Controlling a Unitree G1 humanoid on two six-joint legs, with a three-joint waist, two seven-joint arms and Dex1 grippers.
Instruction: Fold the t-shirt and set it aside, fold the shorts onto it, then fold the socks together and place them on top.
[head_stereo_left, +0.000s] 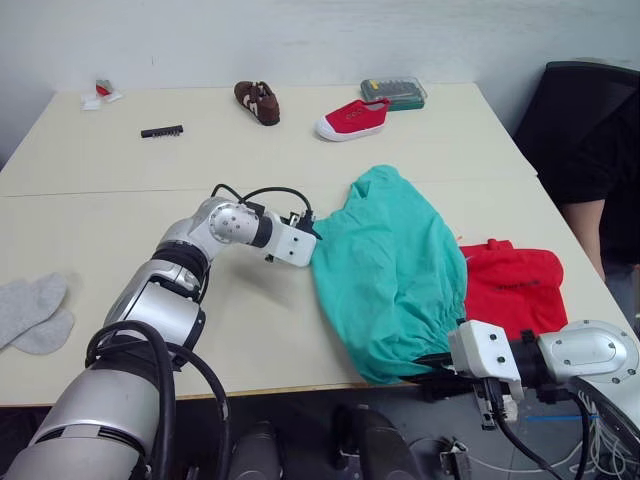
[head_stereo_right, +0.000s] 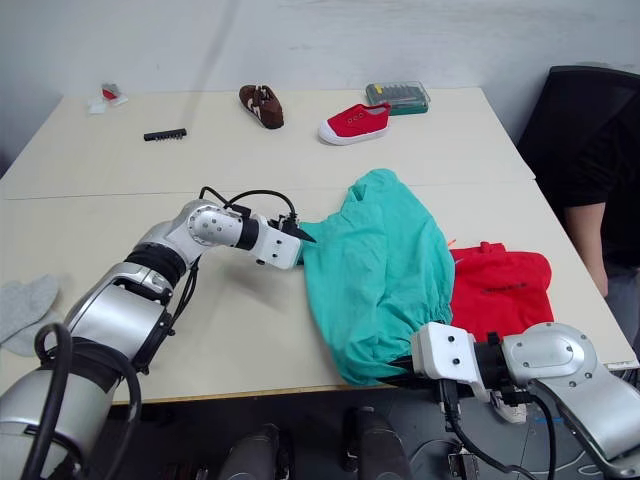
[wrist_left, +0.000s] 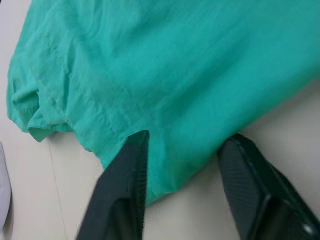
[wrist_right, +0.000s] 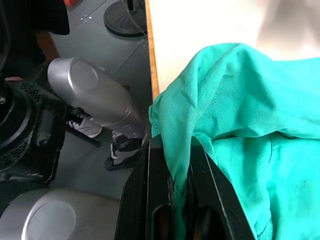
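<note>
Head views: the shorts (head_stereo_left: 392, 270) lie spread on the table (head_stereo_left: 120, 230), their right side overlapping the folded t-shirt (head_stereo_left: 512, 288) near the table's right edge. The socks (head_stereo_left: 30, 312) rest together at the table's left edge. The left claw (head_stereo_left: 312, 232) meets the shorts' left edge; the right claw (head_stereo_right: 400, 372) sits at the near hem, by the table's front edge. Two shoes, a black comb and a small case lie at the far side of the table.

Left wrist view: the left claw (wrist_left: 187, 165) is released, its fingers (wrist_left: 127, 175) straddling the cloth edge without pinching it. This spacing cannot be read from the head views.

Right wrist view: the right claw (wrist_right: 180, 175) is clenched on a gathered ridge of the shorts' hem, right at the table's front edge, a grasp hidden from the head views by the cloth.

Step in hand, as judged: folding the shorts onto the t-shirt. To do it well, the left claw should pinch the hem fully before lifting, and both corners should then travel together so the fold lands squarely without dragging the t-shirt.
</note>
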